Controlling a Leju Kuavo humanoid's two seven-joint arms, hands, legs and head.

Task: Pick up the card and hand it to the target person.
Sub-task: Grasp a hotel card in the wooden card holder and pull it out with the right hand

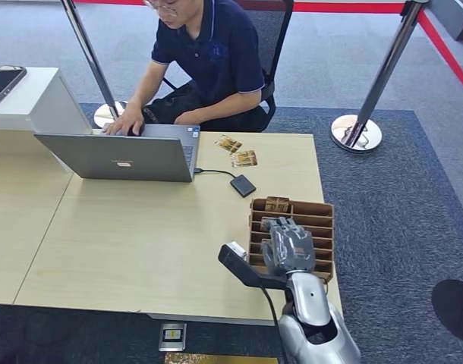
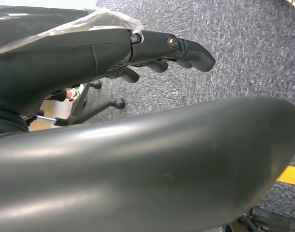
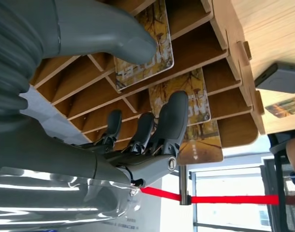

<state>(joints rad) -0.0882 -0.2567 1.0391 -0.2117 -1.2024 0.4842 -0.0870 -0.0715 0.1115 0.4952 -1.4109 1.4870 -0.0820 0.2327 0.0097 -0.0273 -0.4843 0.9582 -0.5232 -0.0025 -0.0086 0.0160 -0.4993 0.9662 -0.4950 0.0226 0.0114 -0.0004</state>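
A slotted wooden card holder (image 1: 321,214) stands at the table's right front, with printed cards (image 1: 277,203) upright in its far slots. My right hand (image 1: 288,244) hangs over the holder's middle. In the right wrist view its thumb (image 3: 113,29) lies against the face of a card (image 3: 148,65) marked HOTEL, while the dark fingers (image 3: 171,121) reach toward other cards (image 3: 195,92) a slot away, not closed on any. My left hand (image 2: 157,48) hangs over grey carpet, fingers loosely extended and holding nothing. The person (image 1: 206,53) sits across the table, typing.
A grey laptop (image 1: 120,155) stands open at the table's far left. Two loose cards (image 1: 228,142) (image 1: 244,158) and a small black device (image 1: 242,185) on a cable lie beyond the holder. A phone (image 1: 3,82) rests on a white stand. Stanchions (image 1: 360,121) carry red rope behind.
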